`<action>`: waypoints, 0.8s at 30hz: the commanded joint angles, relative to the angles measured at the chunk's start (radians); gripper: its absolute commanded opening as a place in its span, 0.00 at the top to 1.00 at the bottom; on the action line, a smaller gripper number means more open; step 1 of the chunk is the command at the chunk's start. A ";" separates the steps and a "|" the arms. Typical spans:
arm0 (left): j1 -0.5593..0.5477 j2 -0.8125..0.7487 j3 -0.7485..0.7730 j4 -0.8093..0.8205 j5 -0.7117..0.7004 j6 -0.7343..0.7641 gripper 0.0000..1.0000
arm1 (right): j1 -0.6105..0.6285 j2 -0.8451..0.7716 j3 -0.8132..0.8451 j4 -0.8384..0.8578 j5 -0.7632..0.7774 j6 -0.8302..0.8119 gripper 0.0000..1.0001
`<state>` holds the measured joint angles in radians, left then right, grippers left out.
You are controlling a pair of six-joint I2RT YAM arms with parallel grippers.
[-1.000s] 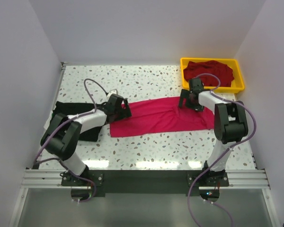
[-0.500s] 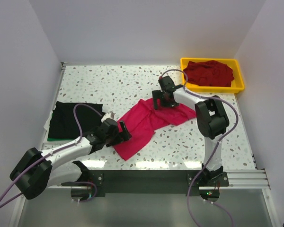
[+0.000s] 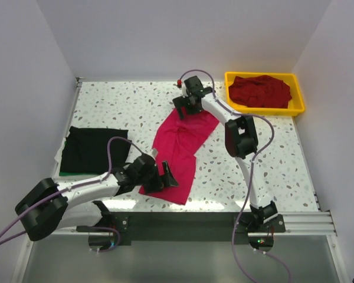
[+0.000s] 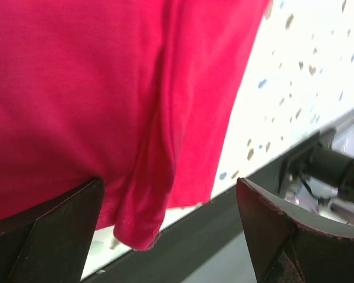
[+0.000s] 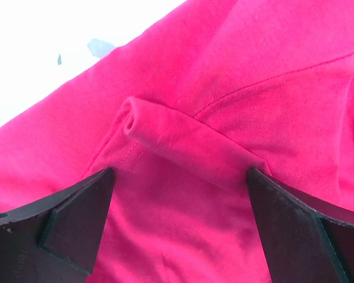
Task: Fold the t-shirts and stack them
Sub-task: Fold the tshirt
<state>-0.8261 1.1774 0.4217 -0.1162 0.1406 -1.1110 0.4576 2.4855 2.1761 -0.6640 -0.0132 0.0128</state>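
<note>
The bright pink-red t-shirt lies flat in a long strip running from the table's far middle to its near edge. My left gripper is at the shirt's near end, jaws wide open, with the hem corner between the fingers. My right gripper is at the far end, jaws wide open over a rolled fold of pink fabric. The black t-shirt lies flat at the left. The dark maroon t-shirt is bunched in the yellow tray.
The table's near edge and dark rail lie just beyond the shirt's near hem. The yellow tray stands at the far right corner. White walls close in the left, back and right sides.
The pink shirt swung from lying across the table to lying lengthwise. My left gripper moved to the near edge, and my right gripper moved left and farther back.
</note>
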 commanded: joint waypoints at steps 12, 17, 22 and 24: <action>-0.226 0.287 0.179 -0.139 0.082 0.066 0.00 | -0.002 0.110 0.133 0.090 -0.157 -0.145 0.01; -0.229 0.376 0.275 -0.151 0.090 0.120 0.00 | -0.002 0.164 0.223 0.130 -0.225 -0.155 0.01; -0.229 0.413 0.350 -0.178 0.042 0.152 0.00 | -0.004 0.148 0.211 0.199 -0.226 -0.186 0.01; -0.229 0.413 0.370 -0.192 0.021 0.163 0.00 | -0.004 0.133 0.218 0.214 -0.223 -0.209 0.01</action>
<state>-1.0500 1.5551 0.7723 -0.2096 0.2501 -1.0222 0.4572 2.6171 2.3604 -0.5228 -0.2047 -0.1463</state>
